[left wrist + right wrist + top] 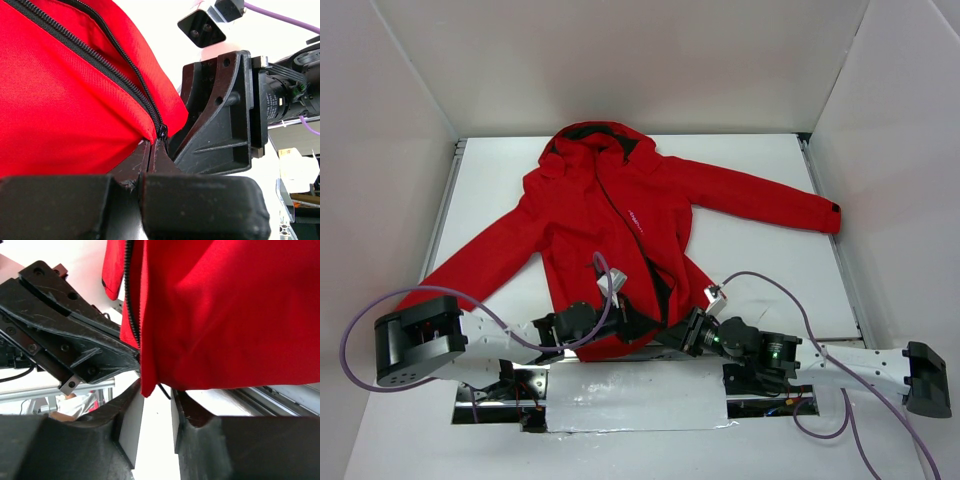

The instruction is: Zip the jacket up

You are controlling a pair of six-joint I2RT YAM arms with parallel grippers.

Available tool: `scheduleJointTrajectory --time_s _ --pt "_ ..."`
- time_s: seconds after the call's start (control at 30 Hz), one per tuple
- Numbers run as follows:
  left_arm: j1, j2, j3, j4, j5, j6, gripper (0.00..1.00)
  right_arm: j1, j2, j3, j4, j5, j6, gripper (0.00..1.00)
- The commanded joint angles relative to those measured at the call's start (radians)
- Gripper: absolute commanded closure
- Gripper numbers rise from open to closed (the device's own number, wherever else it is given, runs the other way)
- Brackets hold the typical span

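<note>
So, jacket (610, 220): bright red, flat on the white surface (760, 260), front up, both sleeves spread out to the sides
hood (595, 135): at the far end, dark lining showing
hem (165, 385): at the near edge, right by the arm bases, both hands at it
zip (125, 75): black teeth, two rows apart higher up and converging at the bottom end; in the top view the front gapes near the hem, dark inside showing
left hand (151, 150): fingers pressed together, pinching the jacket at the very bottom of the zip, where the two rows meet
right hand (156, 394): fingers spread, white gap visible between them; a corner of the red hem hangs into that gap close to one pad, can't tell if it touches the cloth
hands relative: nose to nose at the hem, just beside each other; the right hand's frame fills the left wrist view behind the zip end
cuff (832, 217): black tab, on the right arm's side, near the enclosure wall
cables (780, 290): purple, one loop off each arm; the right one arcs over the surface beside the hem
silver sheet (635, 395): lies along the near edge between the arm bases
</note>
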Motion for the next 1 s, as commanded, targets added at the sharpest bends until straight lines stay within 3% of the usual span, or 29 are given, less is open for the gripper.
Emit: scheduleJointTrajectory --time_s 0.0,0.3,0.47,0.7,0.97 --pt "-0.009 0.009 0.037 0.067 0.029 0.010 1.00 0.005 -0.005 -0.061 0.050 0.030 -0.003 0.68" --pt "-0.011 0.008 0.028 0.070 0.021 0.010 1.00 0.006 -0.074 -0.051 -0.036 0.048 -0.003 0.80" --pt "-0.011 0.008 0.026 0.070 0.020 0.011 1.00 0.005 -0.096 -0.047 -0.084 0.053 -0.003 0.92" --pt "-0.009 0.006 0.022 0.070 0.015 0.013 1.00 0.005 -0.108 -0.007 -0.098 0.036 -0.005 1.00" --pt "-0.009 0.009 0.014 0.081 0.018 0.025 1.00 0.005 -0.125 0.033 -0.096 0.036 -0.010 1.00"
